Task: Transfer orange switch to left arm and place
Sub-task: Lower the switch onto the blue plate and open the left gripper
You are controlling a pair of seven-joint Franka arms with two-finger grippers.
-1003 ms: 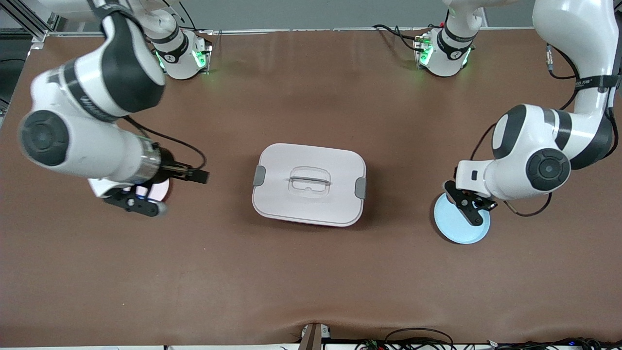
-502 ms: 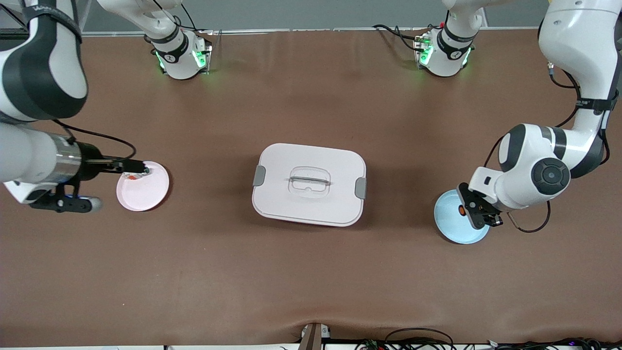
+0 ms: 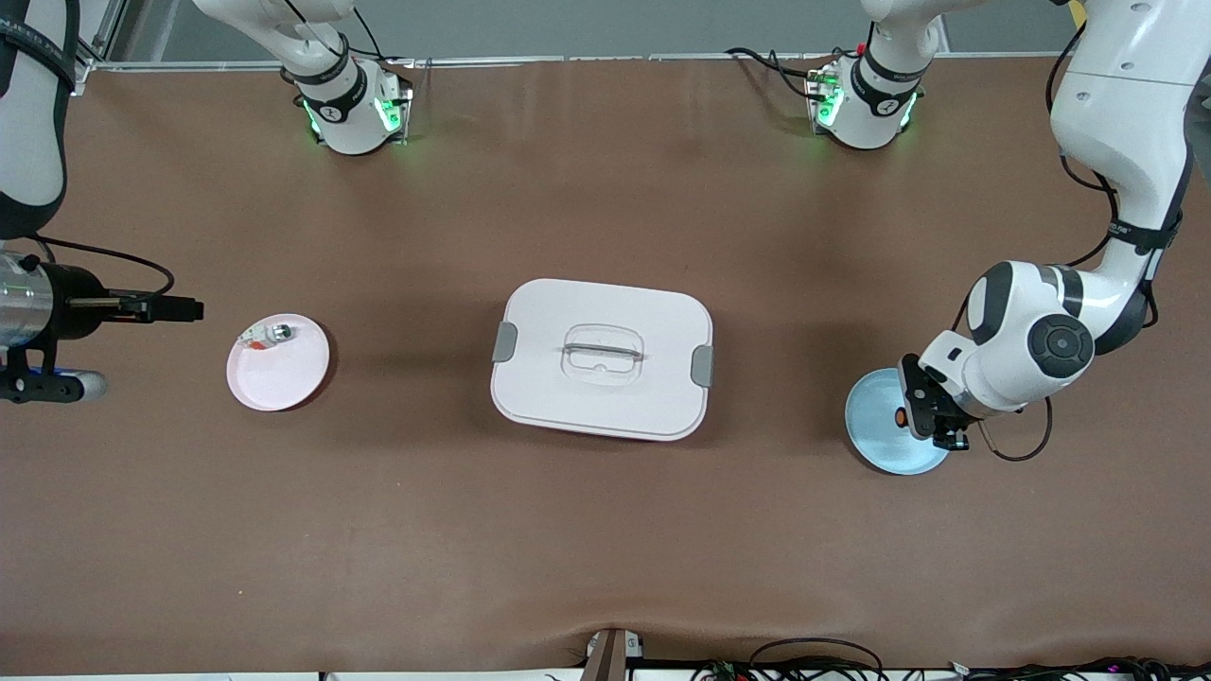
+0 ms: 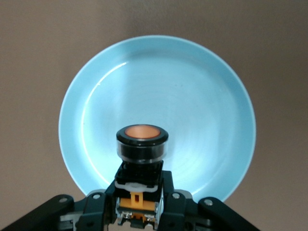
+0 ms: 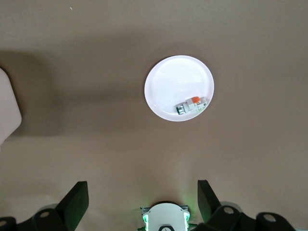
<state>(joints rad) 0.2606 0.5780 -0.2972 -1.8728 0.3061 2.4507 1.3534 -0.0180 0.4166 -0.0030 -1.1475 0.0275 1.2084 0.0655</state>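
The orange switch (image 4: 142, 139) has a black round body and an orange face. My left gripper (image 4: 139, 202) is shut on its black and orange base, over the light blue plate (image 4: 168, 82). In the front view the switch (image 3: 899, 413) shows as an orange dot at the left gripper (image 3: 922, 416), above the blue plate (image 3: 875, 430) at the left arm's end of the table. The white box (image 3: 602, 359) sits shut mid-table. My right gripper (image 5: 142, 187) hangs open and empty, high over the table's right-arm end.
A pink plate (image 3: 284, 374) lies between the box and the right arm (image 3: 38, 317), with a small silver-white part (image 3: 268, 333) on its rim. The right wrist view shows the same plate (image 5: 173, 82), the part (image 5: 192, 105) and a corner of the box (image 5: 7, 110).
The right arm has pulled back from over the pink plate toward its end of the table, uncovering the plate and the small part. The left gripper has come down and turned, showing the orange switch.
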